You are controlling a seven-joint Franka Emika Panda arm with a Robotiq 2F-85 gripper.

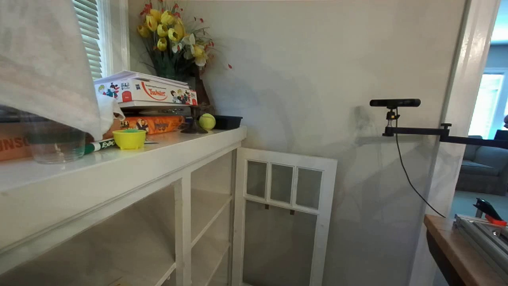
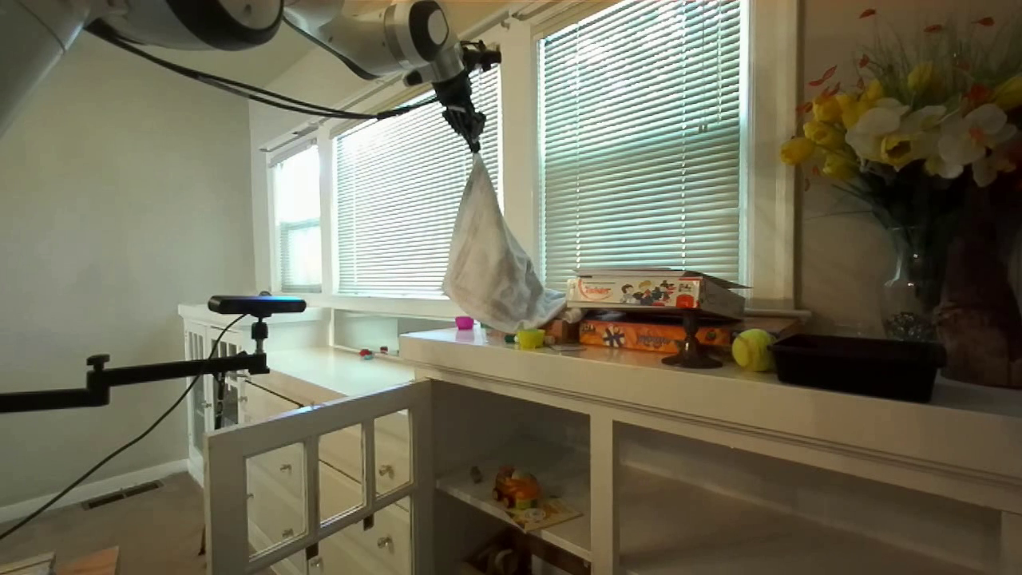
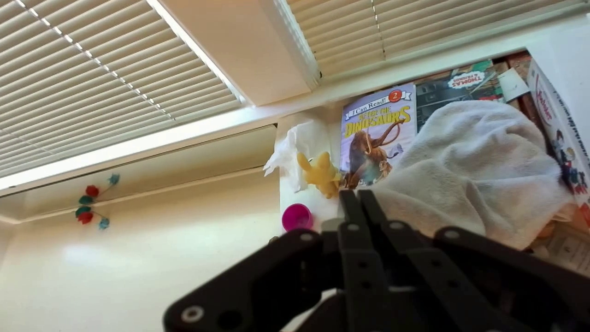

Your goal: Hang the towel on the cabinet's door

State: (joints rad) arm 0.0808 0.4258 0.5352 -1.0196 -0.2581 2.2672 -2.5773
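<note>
Over a cluttered counter [image 2: 718, 407], a robot gripper [image 2: 475, 148] clamps an off-white towel [image 2: 493, 259] at its peak, leaving the rest hanging loose, presumably to drape over the cabinet door [image 1: 281, 204], which stands open, likely to offer its top edge.

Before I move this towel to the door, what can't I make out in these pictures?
Top of the towel: cut off by picture edges in an exterior view.
Gripped bit: hidden by the hand, wrist view.
Bottom of the cabinet door: cut off by the lower edge in both exterior views.
Thomas book: partly behind the towel, wrist view.
Orange toy: details too small in an exterior view.
</note>
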